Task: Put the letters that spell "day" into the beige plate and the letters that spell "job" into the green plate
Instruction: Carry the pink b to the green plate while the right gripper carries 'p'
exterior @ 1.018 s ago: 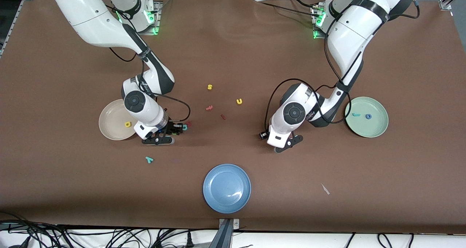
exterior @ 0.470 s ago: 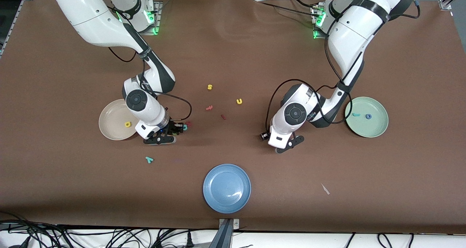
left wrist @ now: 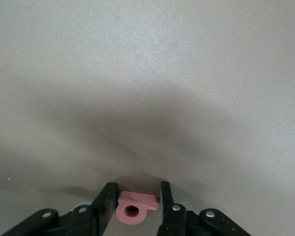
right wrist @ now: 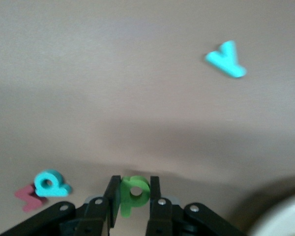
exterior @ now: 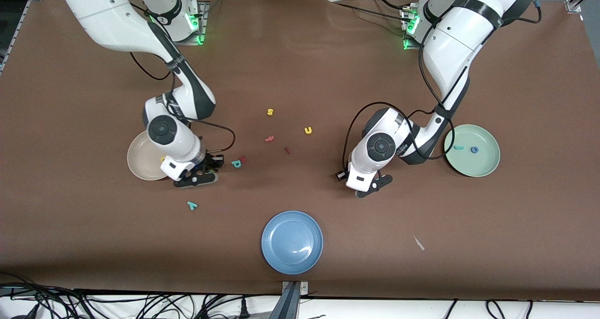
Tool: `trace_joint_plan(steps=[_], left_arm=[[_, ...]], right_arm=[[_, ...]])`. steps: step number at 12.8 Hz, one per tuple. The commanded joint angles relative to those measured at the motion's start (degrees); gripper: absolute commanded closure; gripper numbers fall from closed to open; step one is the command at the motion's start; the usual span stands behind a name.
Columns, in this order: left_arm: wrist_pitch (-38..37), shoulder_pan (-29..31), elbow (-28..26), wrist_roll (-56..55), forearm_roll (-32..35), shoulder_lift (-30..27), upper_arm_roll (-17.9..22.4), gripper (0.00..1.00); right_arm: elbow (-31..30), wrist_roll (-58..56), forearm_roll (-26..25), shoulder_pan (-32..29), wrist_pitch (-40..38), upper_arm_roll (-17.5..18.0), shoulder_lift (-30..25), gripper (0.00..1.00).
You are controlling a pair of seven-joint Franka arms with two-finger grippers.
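R gripper (right wrist: 132, 189) is closed onto the green a (right wrist: 133, 194): one finger at each side of the letter, jaws narrow. It is low over the table (exterior: 328, 66), w/ the beige plate (exterior: 139, 162) touching its 9 o'clock side in front view. Yellow d (exterior: 162, 159) lies in that plate, half hidden by the R wrist. Teal y (exterior: 191, 205) lies on the table at 6 o'clock of the R gripper, nearer to the front camera, apart from it. L gripper (left wrist: 136, 196) is closing around the salmon b (left wrist: 135, 209), not yet pinched betw. both fingers, low over bare table. Green plate (exterior: 483, 166) is at approx. 2–3 o'clock of the L gripper, well apart; teal j (exterior: 458, 147) and blue o (exterior: 475, 150) lie in it, near each other, not touching. Other things: teal p (exterior: 236, 163) at approx. 2–3 o'clock of the R gripper, a small red piece (exterior: 243, 159) just beside it; yellow s (exterior: 270, 112), yellow u (exterior: 308, 130), red t (exterior: 269, 139) and red l (exterior: 287, 150) scattered near table centre; blue plate (exterior: 292, 241) at 6 o'clock of them, nearest to the front camera.
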Motion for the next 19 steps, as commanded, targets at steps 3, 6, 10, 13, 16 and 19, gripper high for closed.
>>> trace_joint_plan(steps=[3, 6, 10, 13, 16, 19], left_arm=[[-0.4, -0.3, 0.6, -0.2, 0.3, 0.4, 0.4, 0.72], [-0.4, -0.2, 0.7, -0.1, 0.3, 0.4, 0.4, 0.81], [-3.6, 1.6, 0.8, 0.2, 0.0, -2.0, 0.2, 0.85], [-15.0, 5.3, 0.8, 3.9, -0.4, -8.9, -0.9, 0.84], [-28.0, 13.2, 0.6, 18.2, -6.0, -14.9, -1.3, 0.84], [-38.8, 22.5, 0.0, 34.2, -5.9, -17.7, -1.1, 0.83]], right_arm=[[-8.0, -11.3, -0.2, -5.3, -3.2, 0.3, -9.9, 0.98], [-12.4, -18.3, -0.2, -9.2, -5.2, 0.2, -14.9, 0.98], [-17.1, -19.5, -0.1, -10.8, -4.4, -0.2, -16.9, 0.04], [-16.9, -19.2, -0.2, -10.7, -4.1, -0.2, -16.9, 0.01], [-14.6, -18.9, -0.4, -10.6, -1.1, -0.1, -14.0, 0.01], [-7.7, -19.9, -0.6, -9.3, 2.1, 0.4, -6.0, 0.01]])
